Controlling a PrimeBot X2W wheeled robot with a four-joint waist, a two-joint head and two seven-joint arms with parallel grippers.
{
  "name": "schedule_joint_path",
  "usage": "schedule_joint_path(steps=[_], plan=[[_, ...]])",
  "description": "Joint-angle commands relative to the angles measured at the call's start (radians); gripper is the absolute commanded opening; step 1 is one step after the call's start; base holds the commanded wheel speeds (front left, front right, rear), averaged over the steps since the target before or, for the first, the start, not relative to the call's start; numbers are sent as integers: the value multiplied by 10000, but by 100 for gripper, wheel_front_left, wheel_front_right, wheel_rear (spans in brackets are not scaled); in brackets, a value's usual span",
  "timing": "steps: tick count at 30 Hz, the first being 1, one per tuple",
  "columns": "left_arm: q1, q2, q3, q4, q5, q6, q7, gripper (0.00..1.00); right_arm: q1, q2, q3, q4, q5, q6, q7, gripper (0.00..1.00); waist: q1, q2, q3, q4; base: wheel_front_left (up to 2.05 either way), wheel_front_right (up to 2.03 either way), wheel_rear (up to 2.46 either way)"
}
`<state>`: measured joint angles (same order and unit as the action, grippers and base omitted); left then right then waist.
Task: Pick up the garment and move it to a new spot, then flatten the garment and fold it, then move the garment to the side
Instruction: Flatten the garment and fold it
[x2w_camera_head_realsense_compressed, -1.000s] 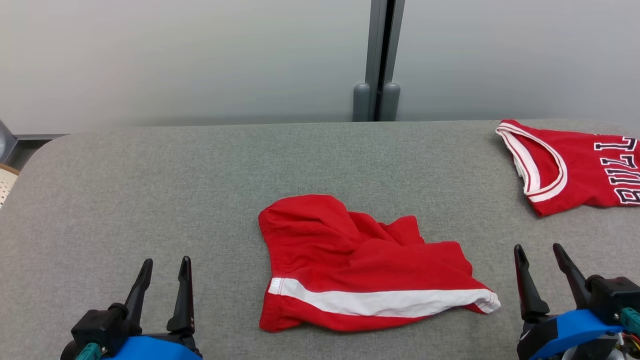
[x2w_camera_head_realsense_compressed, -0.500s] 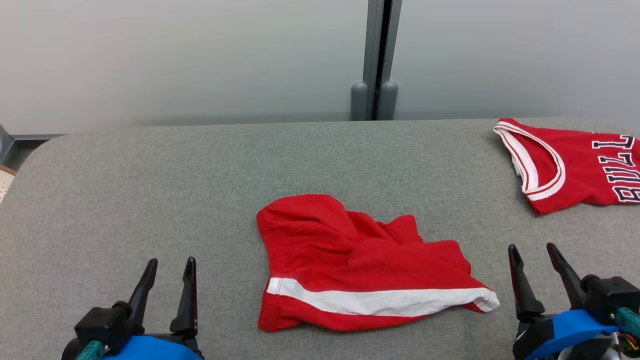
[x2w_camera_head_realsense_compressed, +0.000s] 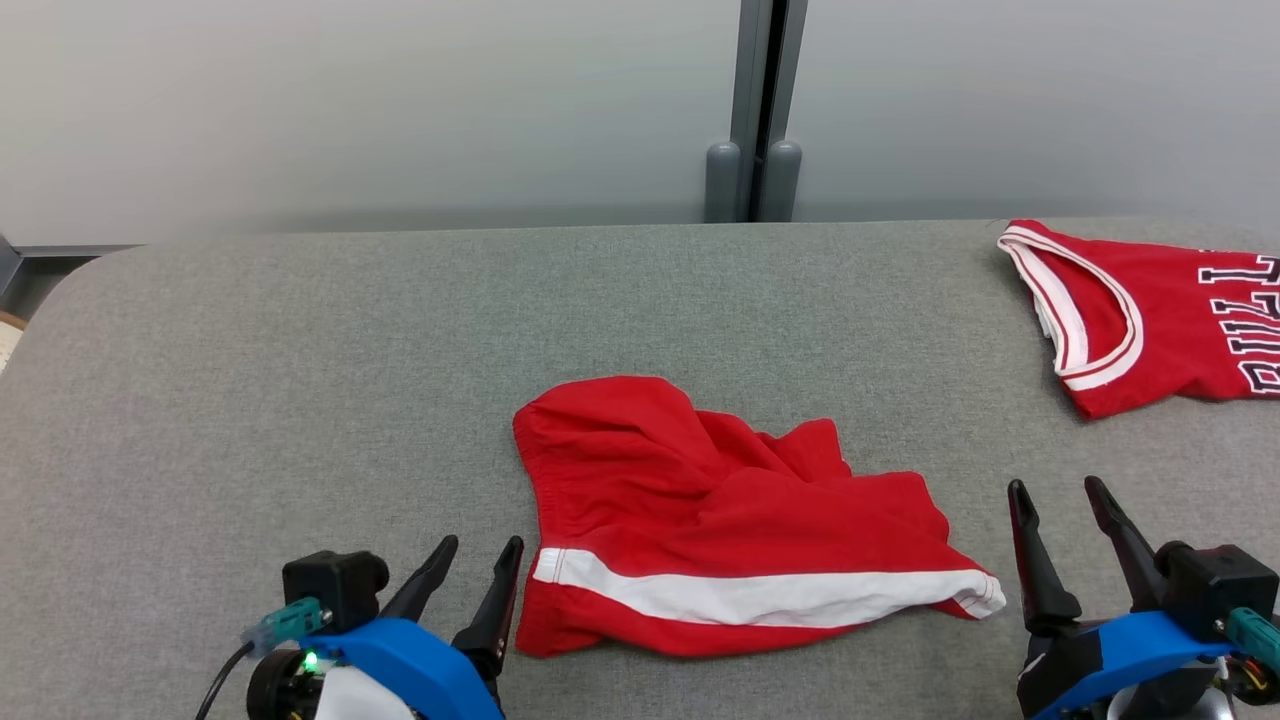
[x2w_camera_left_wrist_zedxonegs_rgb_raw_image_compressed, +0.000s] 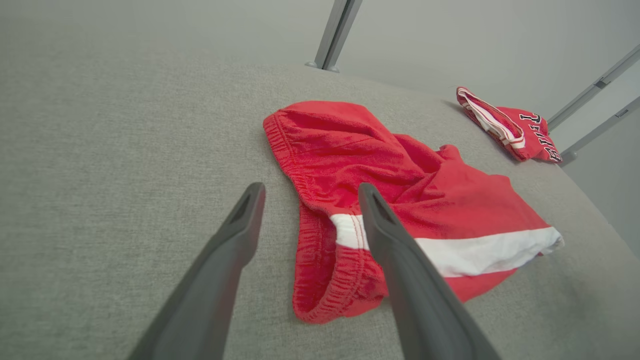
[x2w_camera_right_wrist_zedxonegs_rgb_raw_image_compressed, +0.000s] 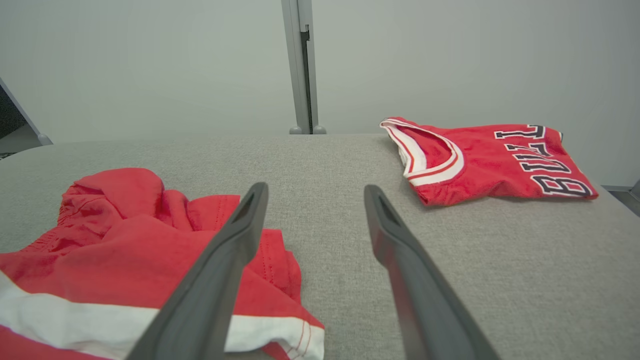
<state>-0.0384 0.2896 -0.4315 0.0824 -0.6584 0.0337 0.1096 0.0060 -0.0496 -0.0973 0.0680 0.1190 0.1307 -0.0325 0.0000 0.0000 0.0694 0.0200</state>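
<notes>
The garment (x2w_camera_head_realsense_compressed: 740, 540), red shorts with a white stripe, lies crumpled on the middle of the grey table (x2w_camera_head_realsense_compressed: 300, 400). The left gripper (x2w_camera_head_realsense_compressed: 480, 548) sits just beside the garment's near left corner. Its wrist is angled so the fingers lean toward the elasticated waistband, jaws spread wide and holding nothing. No fingertip touches the cloth. The right gripper (x2w_camera_head_realsense_compressed: 1055, 490) stands just off the garment's right end, fingers pointing away from the robot, equally wide and empty. A red jersey (x2w_camera_head_realsense_compressed: 1170, 320) lies well beyond the garment's right side.
</notes>
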Motion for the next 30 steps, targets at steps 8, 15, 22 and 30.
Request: schedule_joint_path(steps=[8,15,22,30], plan=[[-764,-341,-282,683,-1047,-377,1642,100,-249,-15,179,86,153,2,-58,100,0,0,204,-167,0,0,0],[-1204,-573,-435,1494,-1438,-670,2074,100,-322,-15,244,124,173,2,-76,100,0,0,315,-273,0,0,0],[-1517,-582,-537,2020,-1312,-965,1743,0,-370,-14,511,246,331,2,101,100,0,0,399,-363,0,0,0],[-1110,-410,-622,2108,-685,-912,610,0,2,-17,763,504,1244,4,2611,100,0,0,608,-321,0,0,0]])
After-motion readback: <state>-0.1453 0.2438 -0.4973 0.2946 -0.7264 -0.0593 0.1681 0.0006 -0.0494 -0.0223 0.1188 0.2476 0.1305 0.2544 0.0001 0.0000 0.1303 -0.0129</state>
